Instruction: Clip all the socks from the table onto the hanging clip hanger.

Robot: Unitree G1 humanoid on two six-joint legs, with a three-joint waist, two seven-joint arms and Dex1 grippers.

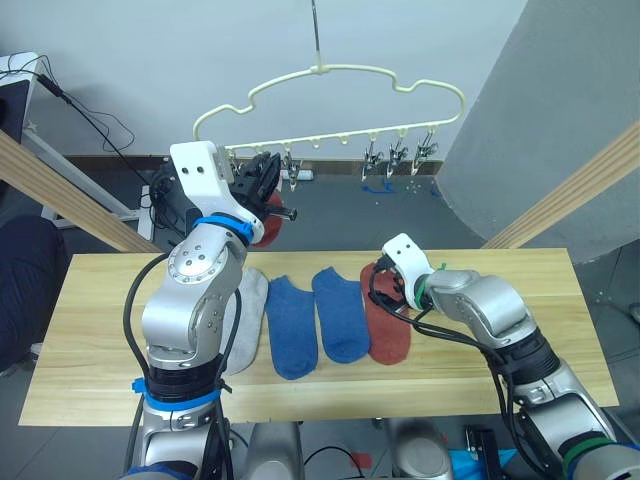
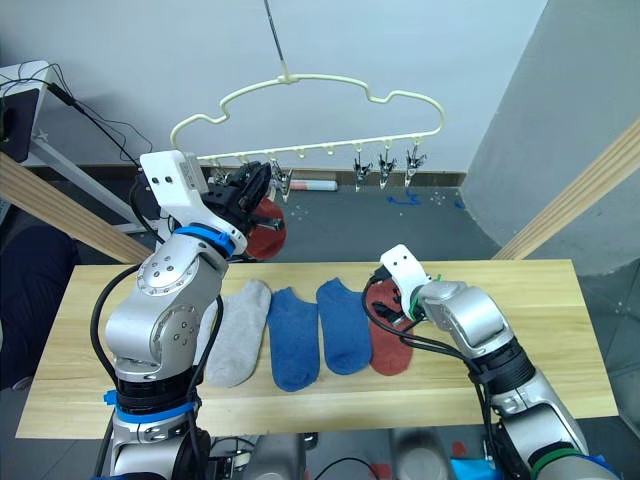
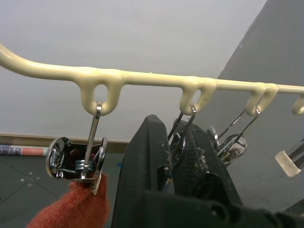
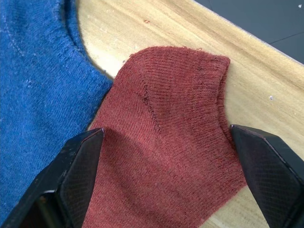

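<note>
The pale yellow clip hanger point(image 1: 330, 75) hangs above the far side of the table point(image 1: 500, 290). My left gripper point(image 1: 262, 175) is raised to its left clips, shut on a silver clip point(image 3: 183, 126). A rust red sock point(image 2: 262, 235) hangs from the neighbouring clip point(image 3: 78, 159). On the table a grey sock point(image 1: 245, 320), partly behind my left arm, two blue socks point(image 1: 290, 325) point(image 1: 340, 312) and a second red sock point(image 1: 388, 325) lie in a row. My right gripper point(image 4: 166, 142) is open just over that red sock's cuff, one finger on each side.
Several free clips point(image 1: 398, 155) hang at the hanger's right end. Slanted wooden beams point(image 1: 60, 195) point(image 1: 570, 195) stand behind the table on both sides. Cables lie on the floor at the back left. Bare wood lies right of the red sock.
</note>
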